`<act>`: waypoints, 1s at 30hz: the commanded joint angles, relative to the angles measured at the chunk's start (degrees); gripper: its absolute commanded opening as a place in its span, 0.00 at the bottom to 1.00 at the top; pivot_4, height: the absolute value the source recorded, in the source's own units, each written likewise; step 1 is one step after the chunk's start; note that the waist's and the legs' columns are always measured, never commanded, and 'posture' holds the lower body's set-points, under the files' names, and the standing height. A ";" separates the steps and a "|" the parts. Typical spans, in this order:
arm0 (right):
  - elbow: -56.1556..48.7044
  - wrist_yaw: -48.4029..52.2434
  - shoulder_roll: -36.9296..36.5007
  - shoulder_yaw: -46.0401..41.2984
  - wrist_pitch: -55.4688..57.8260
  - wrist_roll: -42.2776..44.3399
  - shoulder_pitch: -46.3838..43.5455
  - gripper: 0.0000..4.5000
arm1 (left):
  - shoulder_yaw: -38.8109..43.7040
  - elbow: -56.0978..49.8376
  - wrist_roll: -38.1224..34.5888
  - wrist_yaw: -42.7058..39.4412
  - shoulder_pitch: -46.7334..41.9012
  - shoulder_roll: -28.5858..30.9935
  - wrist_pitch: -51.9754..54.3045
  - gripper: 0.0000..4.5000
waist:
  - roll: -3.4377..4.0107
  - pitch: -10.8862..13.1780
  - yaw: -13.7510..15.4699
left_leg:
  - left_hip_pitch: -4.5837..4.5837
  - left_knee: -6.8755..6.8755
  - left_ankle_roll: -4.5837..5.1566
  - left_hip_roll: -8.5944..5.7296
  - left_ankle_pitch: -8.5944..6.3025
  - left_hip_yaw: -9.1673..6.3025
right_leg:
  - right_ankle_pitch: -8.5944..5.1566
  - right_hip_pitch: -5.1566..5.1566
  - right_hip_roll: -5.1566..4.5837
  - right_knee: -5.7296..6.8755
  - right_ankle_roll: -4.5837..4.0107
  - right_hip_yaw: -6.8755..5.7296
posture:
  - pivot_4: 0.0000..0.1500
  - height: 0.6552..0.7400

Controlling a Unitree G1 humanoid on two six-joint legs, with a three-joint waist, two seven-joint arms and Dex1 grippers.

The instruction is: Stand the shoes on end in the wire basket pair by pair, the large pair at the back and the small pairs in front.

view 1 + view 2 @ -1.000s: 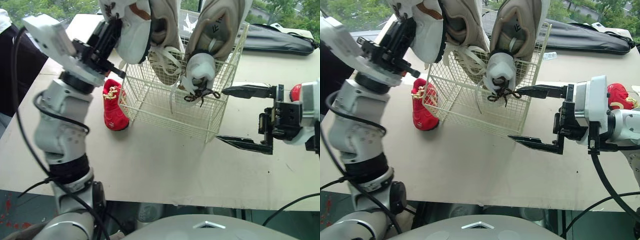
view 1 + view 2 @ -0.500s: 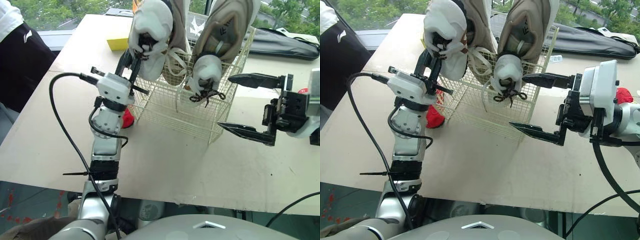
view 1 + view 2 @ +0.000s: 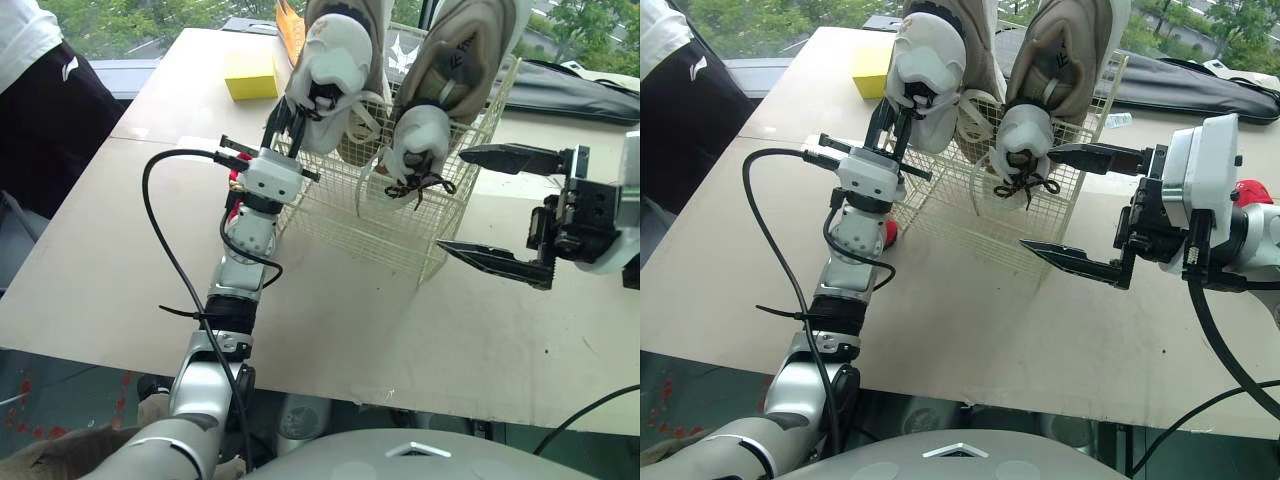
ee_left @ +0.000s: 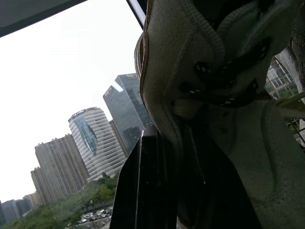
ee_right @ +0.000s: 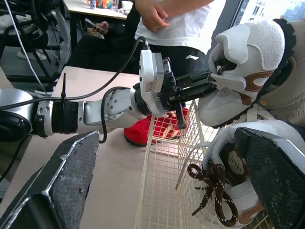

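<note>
Small white shoe (image 3: 335, 50) is held on end over the left front of the wire basket (image 3: 380, 225), clamped at its collar by the left gripper (image 3: 296, 108). Its mate (image 3: 440, 70) is stood alongside. The right gripper (image 3: 451, 199) is spread wide and empty just right of the basket. A small red shoe (image 3: 889, 232) is seen at the basket's left, outside it.

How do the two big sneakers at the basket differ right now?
The left large sneaker stands free behind the small white shoe held by the left gripper; the right large sneaker is free, with the open right gripper beside it. The right one has a small white shoe with dark laces in front of it. Both are beige and white, toes down.
</note>
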 commanded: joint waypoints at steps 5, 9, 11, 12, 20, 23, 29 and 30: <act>-2.55 -0.69 -0.89 -4.78 -0.07 0.88 3.62 1.00 | -3.40 -17.32 -25.82 -21.55 14.62 4.15 25.18 0.11 | 0.54 -0.71 -1.71 | 0.05 -0.13 0.00 0.09 -0.01 0.10 | -0.02 0.00 0.01 -0.18 0.00 0.09 | 1.00 1.00; -3.13 -0.81 -0.80 -5.47 -0.39 1.39 4.93 1.00 | -1.40 -25.55 -28.94 -21.74 17.05 6.75 34.45 0.50 | 1.07 -1.00 -2.51 | 0.17 -0.37 0.06 0.09 -0.06 0.16 | -0.04 0.00 0.07 -0.38 0.01 0.20 | 1.00 1.00; -3.12 -0.52 -0.52 -5.32 -0.68 1.16 5.50 1.00 | -0.25 -28.97 -29.20 -21.69 18.24 8.23 37.45 0.72 | 1.05 -1.00 -2.81 | 0.17 -0.37 0.06 0.09 -0.06 0.15 | -0.04 0.00 0.12 -0.39 0.01 0.20 | 1.00 1.00; -3.04 -0.38 -0.33 -5.16 -0.82 1.10 5.66 1.00 | -0.06 -30.48 -29.49 -21.85 18.66 8.81 38.90 0.83 | 1.05 -1.00 -2.96 | 0.17 -0.37 0.06 0.09 -0.06 0.15 | -0.04 0.00 0.14 -0.39 0.01 0.21 | 1.00 1.00; -2.39 0.97 0.05 -4.38 -1.54 0.28 6.13 1.00 | 3.24 -42.08 -38.26 -22.50 24.28 9.81 49.21 0.89 | 1.02 -0.97 -2.66 | 0.20 -0.35 0.07 0.08 -0.06 0.14 | -0.03 0.03 0.15 -0.32 0.00 0.23 | 1.00 1.00; -1.97 1.52 0.27 -4.00 -1.73 -0.17 6.04 1.00 | 6.17 -45.97 -42.34 -22.65 26.11 11.23 53.13 0.89 | 0.96 -0.93 -2.60 | 0.20 -0.34 0.07 0.09 -0.06 0.11 | -0.04 0.03 0.14 -0.32 0.00 0.22 | 1.00 1.00; -1.33 -0.28 0.82 -3.52 -0.85 -1.27 6.12 1.00 | 11.47 -50.98 -52.12 -24.13 28.41 14.85 61.63 0.89 | 0.86 -0.85 -2.33 | 0.17 -0.34 0.06 0.09 -0.06 0.06 | -0.05 0.02 0.15 -0.31 -0.01 0.18 | 1.00 1.00; -1.18 -1.42 0.85 -3.84 -0.27 -1.70 6.68 1.00 | 12.43 -52.42 -54.37 -25.87 29.18 16.40 62.89 0.89 | 0.83 -0.82 -2.33 | 0.16 -0.34 0.06 0.09 -0.06 0.06 | -0.05 0.01 0.15 -0.33 -0.02 0.17 | 1.00 1.00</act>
